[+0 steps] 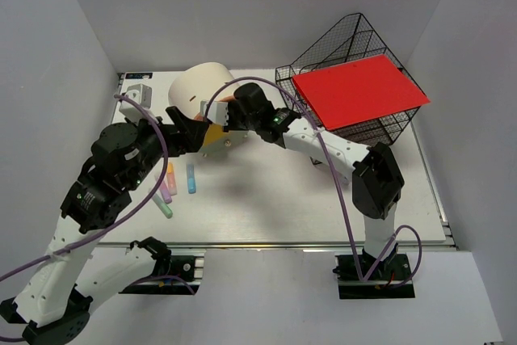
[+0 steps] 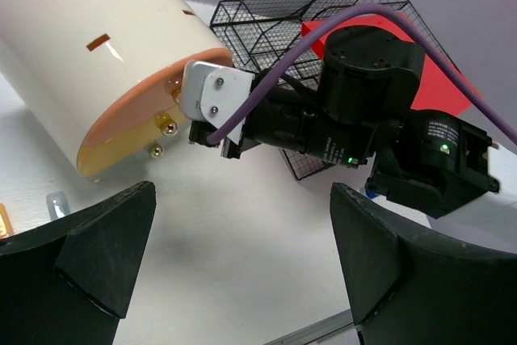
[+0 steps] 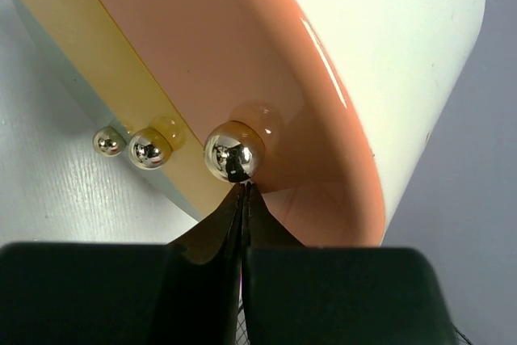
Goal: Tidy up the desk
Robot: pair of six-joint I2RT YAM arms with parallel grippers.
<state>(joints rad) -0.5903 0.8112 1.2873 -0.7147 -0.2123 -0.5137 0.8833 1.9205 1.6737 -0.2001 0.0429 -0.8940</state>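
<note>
The white desk (image 1: pixel 275 199) holds a cream cylindrical drawer box (image 1: pixel 202 90) lying on its side, its orange, yellow and grey-green front facing the arms. My right gripper (image 3: pixel 242 189) is shut, and its tips touch the underside of the top gold knob (image 3: pixel 233 151) on the orange front, with nothing between the fingers. In the top view my right gripper (image 1: pixel 222 115) sits right at the box's front. My left gripper (image 2: pixel 242 256) hangs wide open over bare desk (image 2: pixel 242 224), just in front of the box (image 2: pixel 105 54), holding nothing. In the top view the left gripper (image 1: pixel 196 138) is below the box.
A black wire-mesh tray rack (image 1: pixel 339 46) with a red folder (image 1: pixel 359 90) on top stands at the back right. Several markers (image 1: pixel 191 178) lie on the left near the left arm. A small white camera (image 1: pixel 136 93) sits on the left arm's wrist. Two more gold knobs (image 3: pixel 148 151) sit on the yellow and grey-green drawer fronts.
</note>
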